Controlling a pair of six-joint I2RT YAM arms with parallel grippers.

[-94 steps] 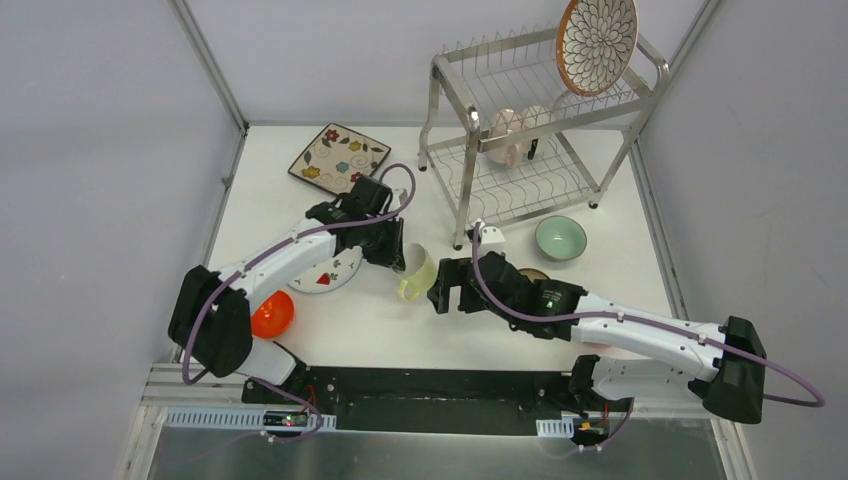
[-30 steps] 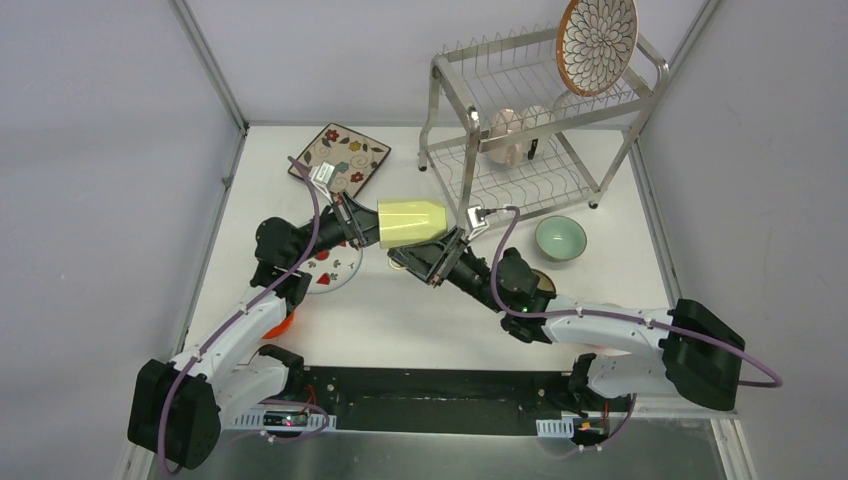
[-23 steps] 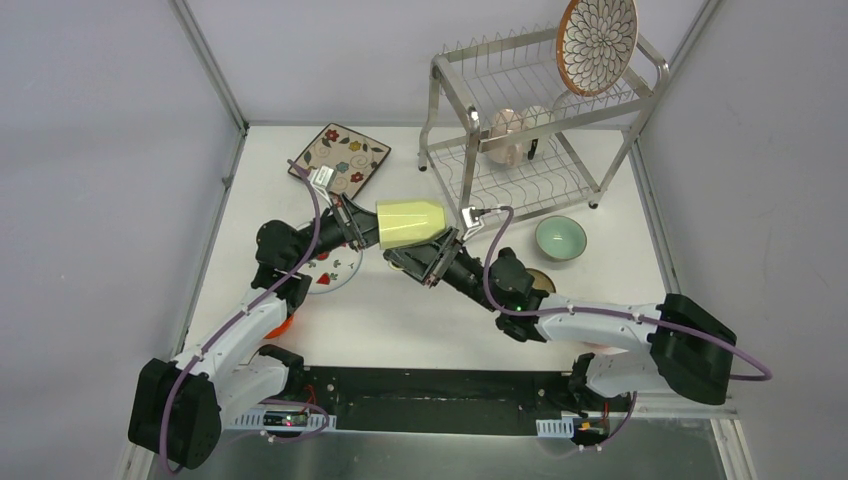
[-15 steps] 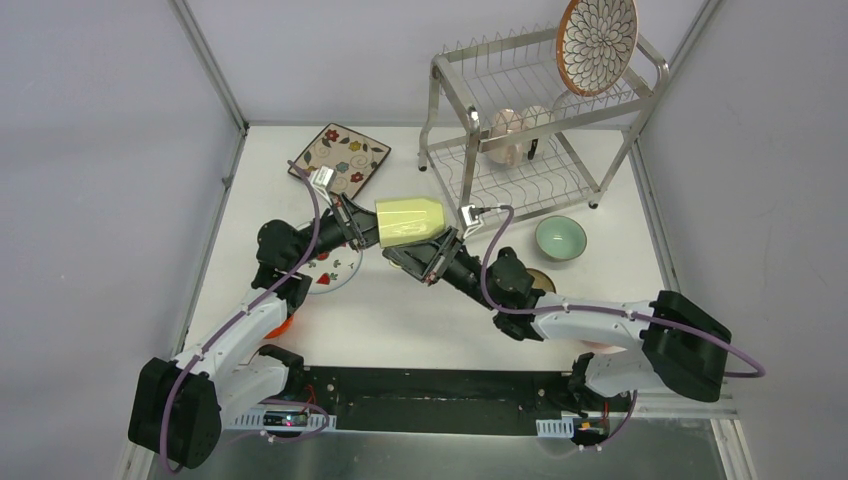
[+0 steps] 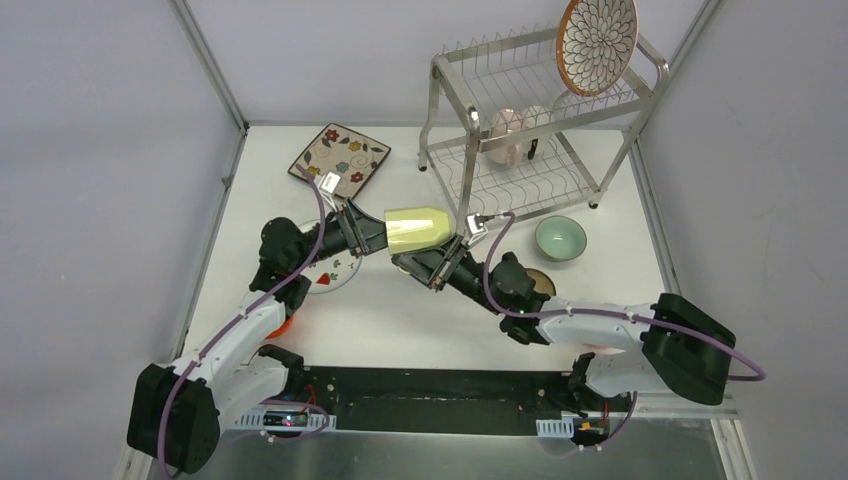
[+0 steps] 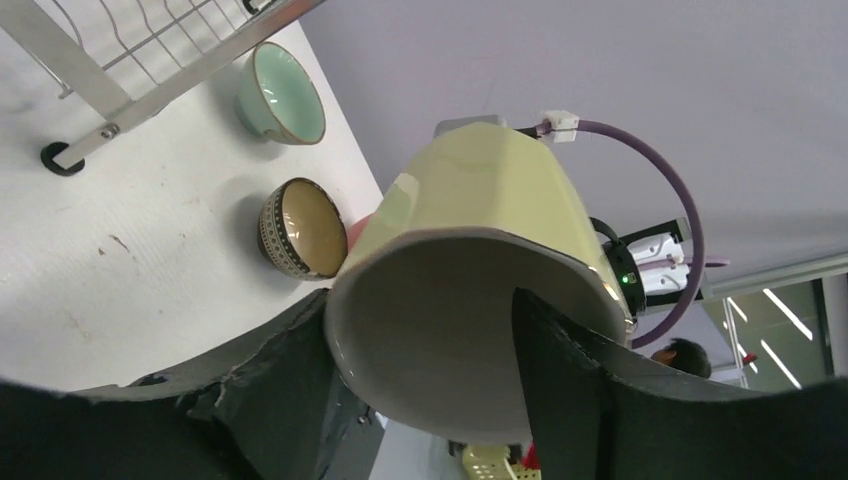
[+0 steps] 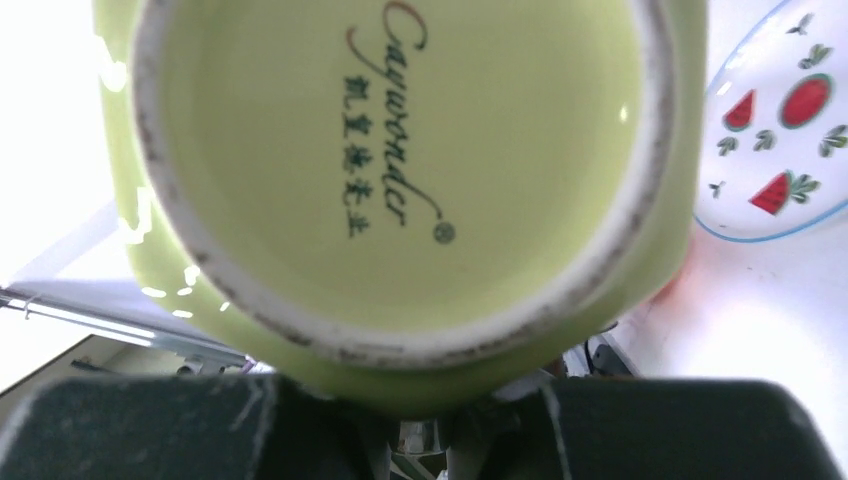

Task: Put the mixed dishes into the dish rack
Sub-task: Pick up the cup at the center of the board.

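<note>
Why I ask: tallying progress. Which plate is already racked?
The round petal-pattern plate, upright on the dish rack's top tier; the square floral plate and watermelon plate lie on the table.

The white tabletop (image 5: 400,320) fills the middle of the top view, and at the left of the left wrist view it shows a few small brownish specks (image 6: 118,243). Grey wall panels (image 5: 100,150) stand at its left, back and right, with slim metal posts (image 5: 208,62) running to the upper corners; along the bottom edge lie a black base plate (image 5: 440,385), a white slotted strip (image 5: 215,418) and a dull metal sheet (image 5: 430,455). In the lower right of the left wrist view a dark-haired head (image 6: 685,352) shows small, near bright ceiling light strips (image 6: 785,305).
</note>
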